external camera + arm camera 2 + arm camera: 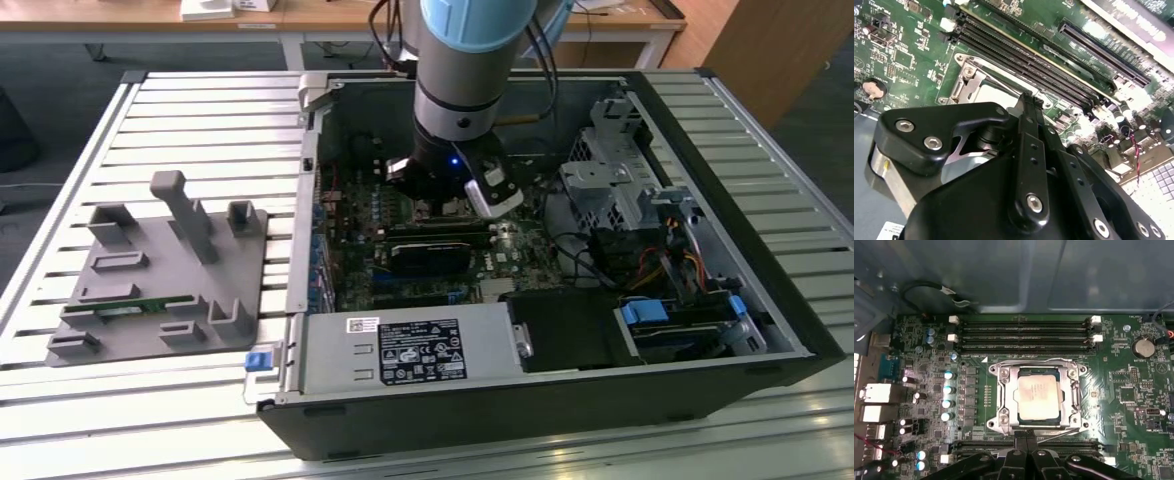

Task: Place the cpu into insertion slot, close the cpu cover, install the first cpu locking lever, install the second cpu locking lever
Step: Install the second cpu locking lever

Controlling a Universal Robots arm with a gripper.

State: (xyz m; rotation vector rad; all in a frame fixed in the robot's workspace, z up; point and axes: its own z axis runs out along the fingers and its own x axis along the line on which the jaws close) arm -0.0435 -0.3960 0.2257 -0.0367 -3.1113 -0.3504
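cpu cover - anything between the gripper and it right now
Nothing visible does. In the first wrist view the gripper sits at the edge of the cpu cover, which lies flat around the cpu, with no cable or part between them.

slatted metal table, wooden desks (behind)

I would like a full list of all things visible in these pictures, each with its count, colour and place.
computer case: one, black, open, on the slatted table.
motherboard: one, green, inside the case.
cpu: one, silvery-tan, seated in the insertion slot.
cpu cover: one, silver frame, lying closed around the cpu.
memory slots: four long black ones beside the socket, more on its other side.
coin battery: one, silver, on the board.
grey fixture: one, on the table, the exterior view's left.
gripper: one, black, fingers together, at the socket's edge.
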